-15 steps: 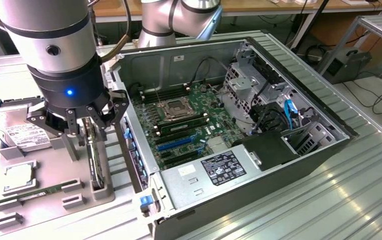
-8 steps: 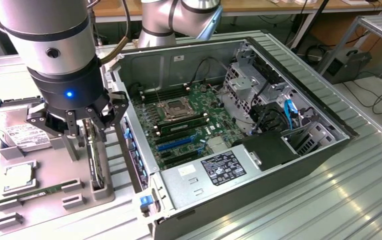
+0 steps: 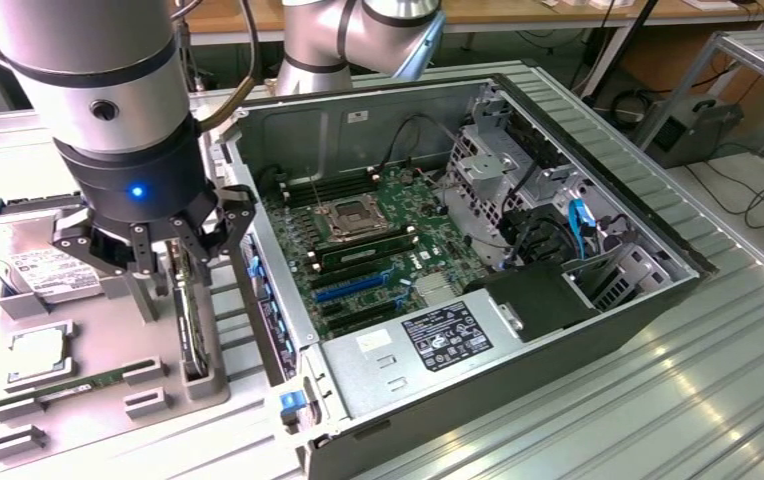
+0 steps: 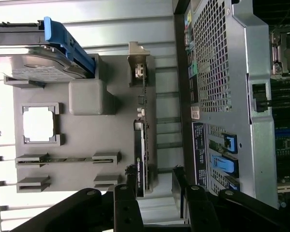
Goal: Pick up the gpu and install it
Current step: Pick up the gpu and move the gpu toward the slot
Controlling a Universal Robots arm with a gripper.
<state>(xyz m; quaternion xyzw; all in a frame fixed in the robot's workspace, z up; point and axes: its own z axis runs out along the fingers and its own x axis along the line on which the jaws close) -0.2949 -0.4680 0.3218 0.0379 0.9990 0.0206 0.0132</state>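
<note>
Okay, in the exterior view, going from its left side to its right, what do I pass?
hard drive → gpu, standing on edge → CPU socket on the motherboard → metal drive cage → blue cable

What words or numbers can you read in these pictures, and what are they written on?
No text here can be read for sure.
Power supply: black label with white print, too small to read.
Hard drive: white label, too blurred to read.
gpu: white lettering along its edge, too small to read.
Dark sticker on the computer case: too small to read.
</note>
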